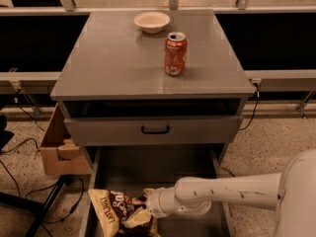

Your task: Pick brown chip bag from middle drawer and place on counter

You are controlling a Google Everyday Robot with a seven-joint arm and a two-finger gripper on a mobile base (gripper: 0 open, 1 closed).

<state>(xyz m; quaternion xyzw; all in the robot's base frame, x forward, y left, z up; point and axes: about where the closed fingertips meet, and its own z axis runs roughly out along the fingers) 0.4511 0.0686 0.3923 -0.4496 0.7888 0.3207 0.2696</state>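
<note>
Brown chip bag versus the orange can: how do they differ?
The brown chip bag lies crinkled in the middle drawer; the orange soda can stands upright on the counter. The bag is longer than the can. The gripper is at the bag, not the can.

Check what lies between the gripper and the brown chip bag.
Nothing. In the camera view the gripper overlaps the right end of the brown chip bag, at the front of the middle drawer; no gap shows between them.

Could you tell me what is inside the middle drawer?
The brown chip bag lies front left in the middle drawer, the gripper at its right end. The arm hides floor beneath it.
</note>
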